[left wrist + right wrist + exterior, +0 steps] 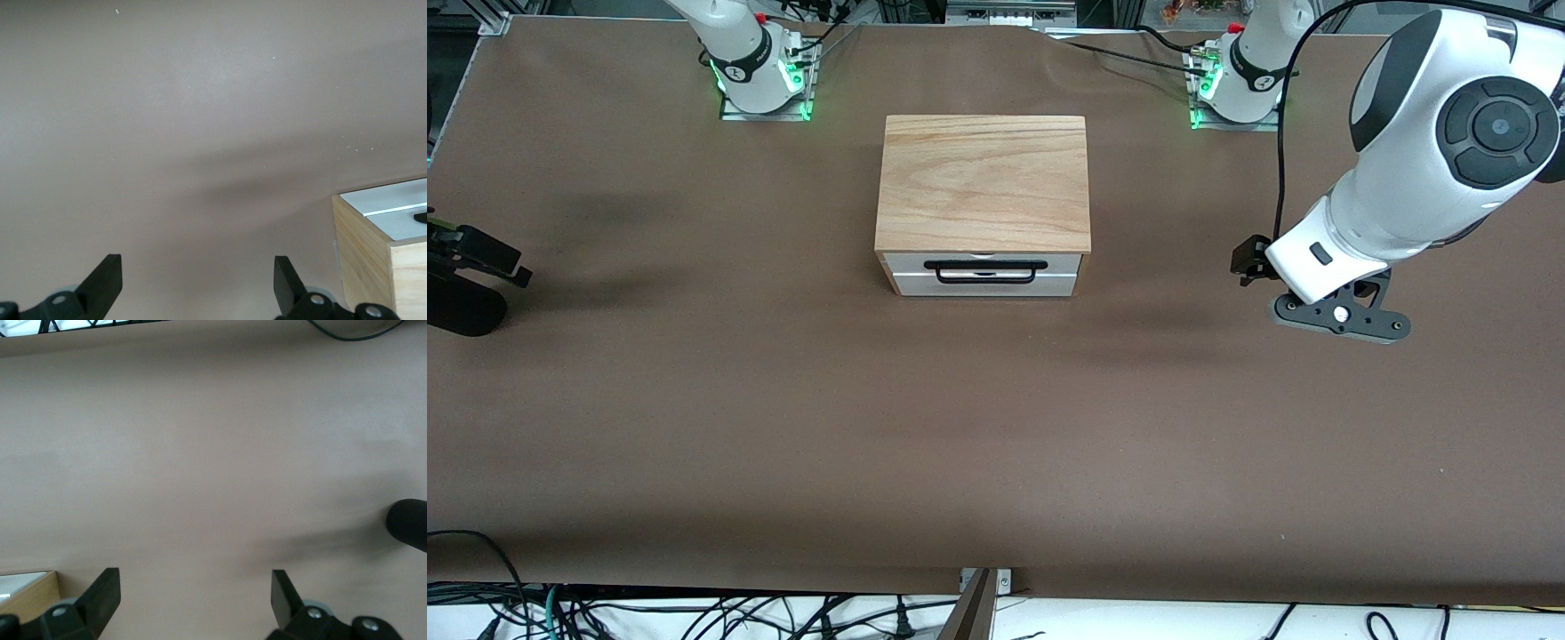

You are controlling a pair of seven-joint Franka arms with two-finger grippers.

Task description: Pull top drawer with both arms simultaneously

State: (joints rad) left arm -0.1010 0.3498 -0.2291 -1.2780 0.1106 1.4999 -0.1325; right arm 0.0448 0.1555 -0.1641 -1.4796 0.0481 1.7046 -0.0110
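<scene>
You have the top drawer [983,270] pushed in flush under the light wood top slab [983,182] of the small cabinet [907,280], which sits mid-table, nearer the arms' bases than the front camera. Its thin black bar handle [985,272] faces that camera, with nothing touching it. Your left gripper [195,283] hangs over bare brown table [783,427] toward the left arm's end, well apart from the cabinet, fingers [103,283] spread wide and empty. Your right gripper [193,600] hangs over the table at the right arm's end, likewise spread wide and empty.
</scene>
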